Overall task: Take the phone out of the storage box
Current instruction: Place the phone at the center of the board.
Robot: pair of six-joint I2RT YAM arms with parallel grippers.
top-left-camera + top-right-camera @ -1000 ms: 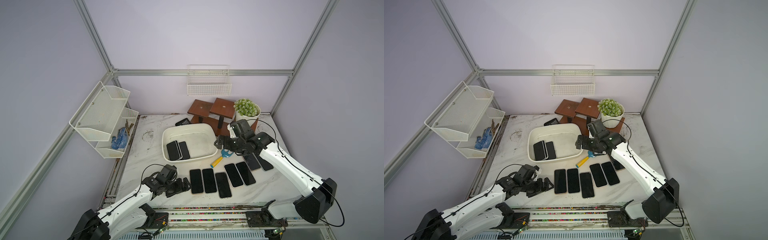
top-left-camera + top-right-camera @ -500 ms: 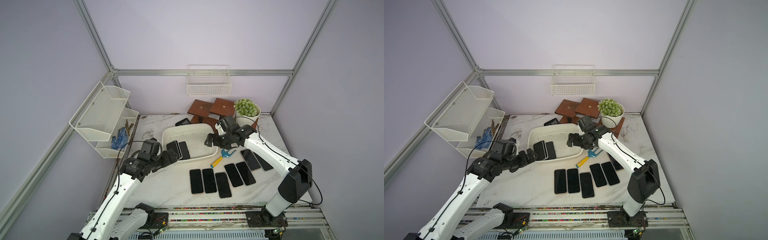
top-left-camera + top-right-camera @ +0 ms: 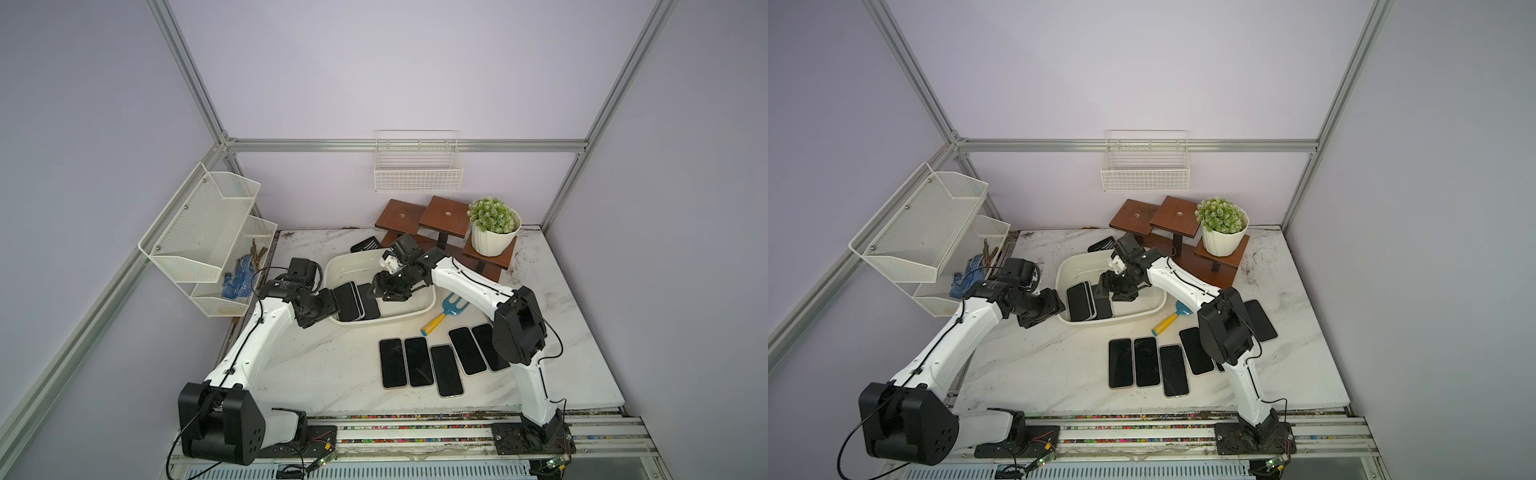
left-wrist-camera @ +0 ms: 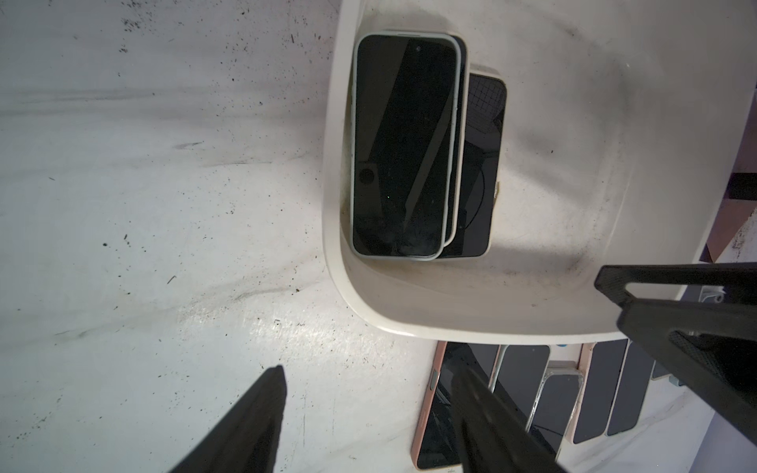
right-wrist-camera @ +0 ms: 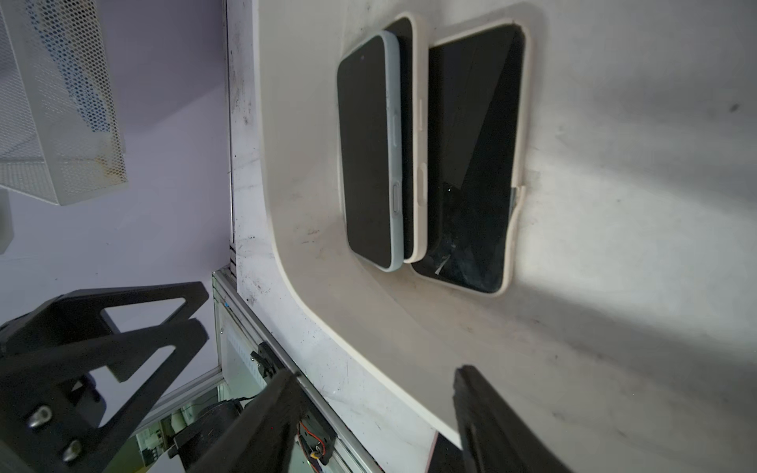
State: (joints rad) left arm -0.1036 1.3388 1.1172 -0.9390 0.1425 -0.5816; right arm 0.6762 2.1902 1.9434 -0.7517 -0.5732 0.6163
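The storage box is a shallow white tub in the middle of the table. Three phones lie at its left end: a grey-cased phone stacked on a second one, and a cream-cased phone beside them. My left gripper is open with nothing between its fingers. It hovers at the box's left rim, seen in a top view. My right gripper is also open and holds nothing. It reaches into the box from the right, just beside the phones.
A row of several phones lies on the table in front of the box. A blue and yellow garden fork lies right of it. Wooden stands with a potted plant are behind it, and a white mesh rack hangs at the left.
The left arm swung from the table's front edge up to the box's left rim. The right arm moved left into the box. Both grippers' jaws have narrowed.
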